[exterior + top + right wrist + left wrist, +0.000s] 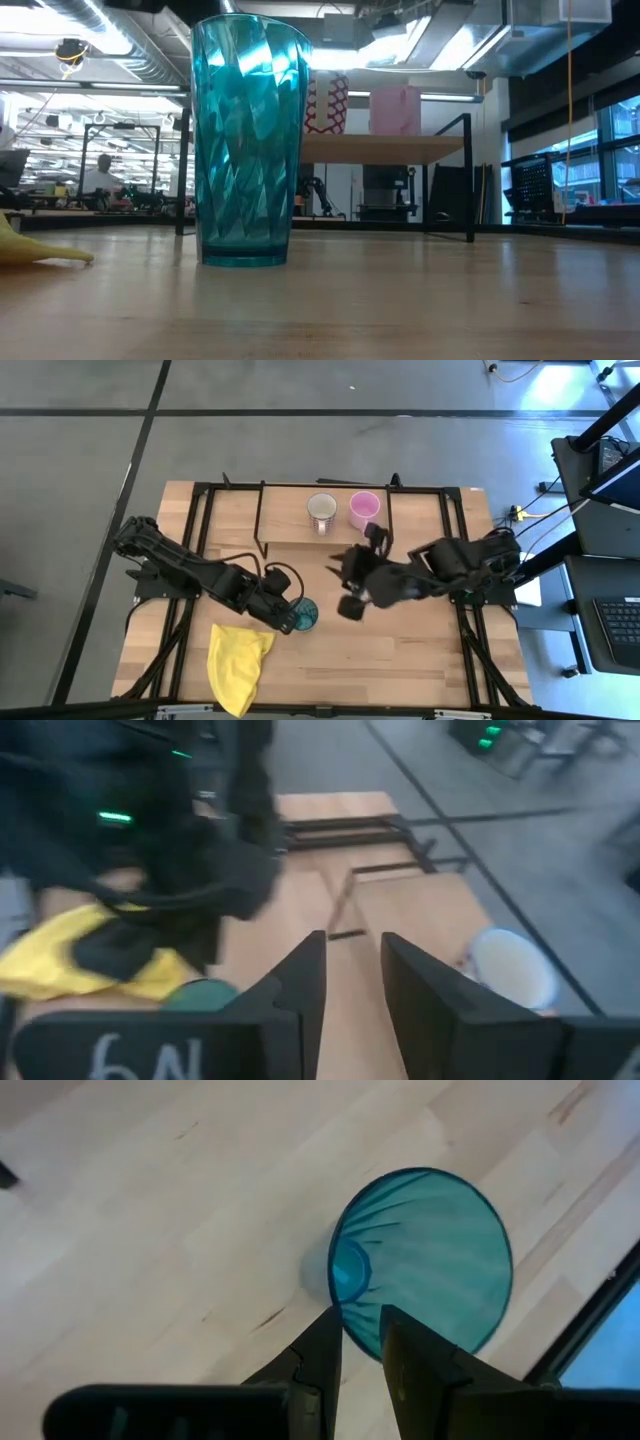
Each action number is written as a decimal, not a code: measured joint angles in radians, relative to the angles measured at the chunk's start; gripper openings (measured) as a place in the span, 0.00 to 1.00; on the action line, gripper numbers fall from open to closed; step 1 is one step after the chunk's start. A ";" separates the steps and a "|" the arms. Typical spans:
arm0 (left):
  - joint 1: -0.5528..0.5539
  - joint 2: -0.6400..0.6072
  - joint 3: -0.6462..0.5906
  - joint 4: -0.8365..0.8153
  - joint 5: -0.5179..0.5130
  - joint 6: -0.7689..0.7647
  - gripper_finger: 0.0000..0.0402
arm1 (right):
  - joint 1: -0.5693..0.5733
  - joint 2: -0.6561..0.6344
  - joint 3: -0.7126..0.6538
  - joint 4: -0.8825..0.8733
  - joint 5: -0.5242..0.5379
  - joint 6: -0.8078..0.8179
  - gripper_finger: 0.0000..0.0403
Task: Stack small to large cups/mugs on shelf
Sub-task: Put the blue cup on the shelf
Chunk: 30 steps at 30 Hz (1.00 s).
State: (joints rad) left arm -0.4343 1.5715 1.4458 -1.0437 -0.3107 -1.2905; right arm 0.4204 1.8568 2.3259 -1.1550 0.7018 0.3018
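The teal cup point(306, 614) stands upright on its base on the table and shows large in the low view point(248, 140). My left gripper point(291, 618) hovers just above the cup's rim point(362, 1342), its fingers a narrow gap apart. In the low view no finger shows at the cup. The white mug point(321, 510) and the pink mug point(364, 510) stand side by side on the shelf point(285, 525). My right gripper point(346, 586) hangs over the table's middle, between the shelf and the teal cup. Its fingers are slightly apart and hold nothing point(352, 970).
A yellow cloth point(238, 660) lies at the table's near left. The shelf's black wire frame point(262, 520) stands at the far middle. There is bare wood to the right of the teal cup and along the near edge.
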 joint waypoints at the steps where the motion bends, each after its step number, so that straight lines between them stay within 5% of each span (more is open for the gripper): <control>1: 0.000 0.000 -0.013 0.016 0.002 -0.010 0.17 | 0.017 -0.005 0.000 0.004 -0.008 0.001 0.25; 12: 0.000 0.000 -0.084 0.119 0.017 -0.019 0.17 | 0.229 -0.066 -0.001 0.004 0.221 0.139 0.25; 21: 0.000 -0.003 -0.094 0.120 0.035 0.004 0.17 | 0.384 -0.083 -0.001 -0.150 0.422 0.430 0.25; 30: 0.000 -0.002 -0.088 0.118 0.043 0.019 0.17 | 0.416 -0.082 -0.009 -0.206 0.404 0.534 0.25</control>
State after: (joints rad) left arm -0.4347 1.5696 1.3582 -0.9260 -0.2675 -1.2718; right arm 0.8364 1.7744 2.3165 -1.3611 1.1061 0.8360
